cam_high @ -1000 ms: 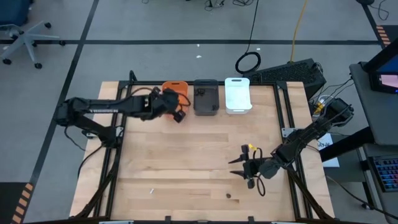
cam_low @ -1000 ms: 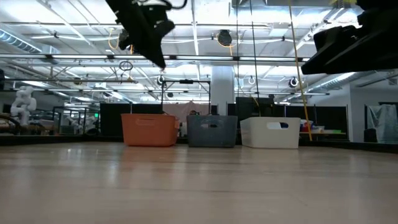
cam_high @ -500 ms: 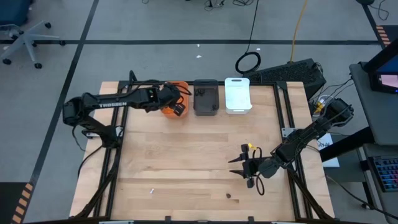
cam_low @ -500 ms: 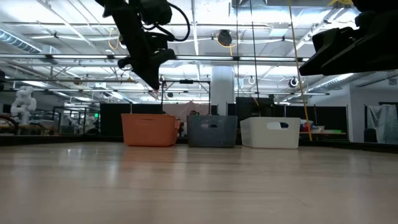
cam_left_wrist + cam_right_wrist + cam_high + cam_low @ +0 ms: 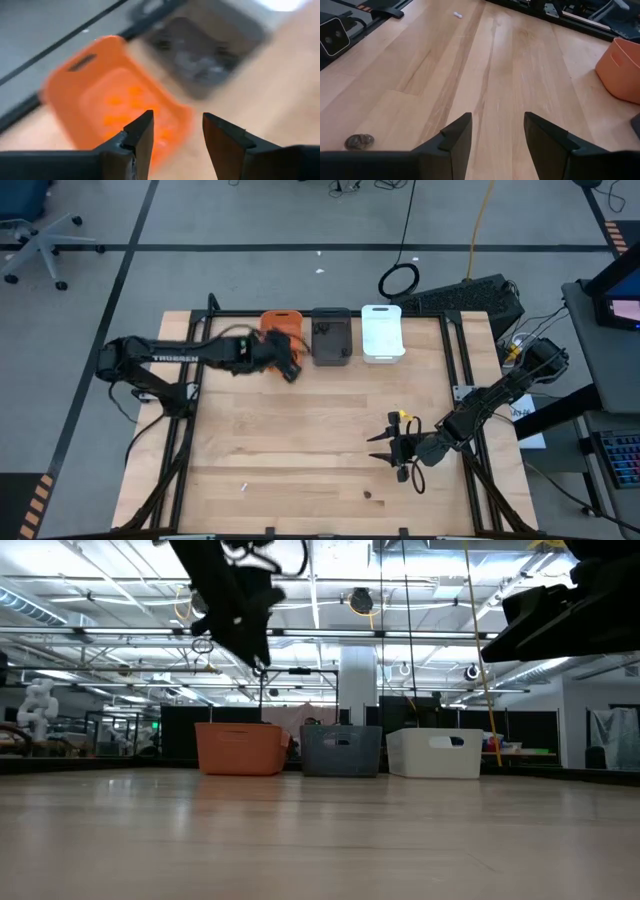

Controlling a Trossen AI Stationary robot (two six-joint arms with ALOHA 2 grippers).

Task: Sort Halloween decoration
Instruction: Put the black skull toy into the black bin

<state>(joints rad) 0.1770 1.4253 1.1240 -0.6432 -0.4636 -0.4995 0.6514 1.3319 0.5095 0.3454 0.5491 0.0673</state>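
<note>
Orange pieces of the Halloween decoration lie blurred inside the orange bin. On the wood near the front edge lie a small white stick and a dark lump; the right wrist view also shows this stick and lump. My left gripper hangs above the orange bin's near edge, slanting down, open with nothing between its fingers. My right gripper hovers over the table's right half, open and empty.
A dark grey bin and a white bin stand in a row to the right of the orange one along the far edge. Black rails run along the table's sides. Bare wood spreads across the table's middle.
My left gripper swung out over the orange bin and dipped toward it, then drew back toward the table's near edge and rose a little. My right gripper has kept still.
</note>
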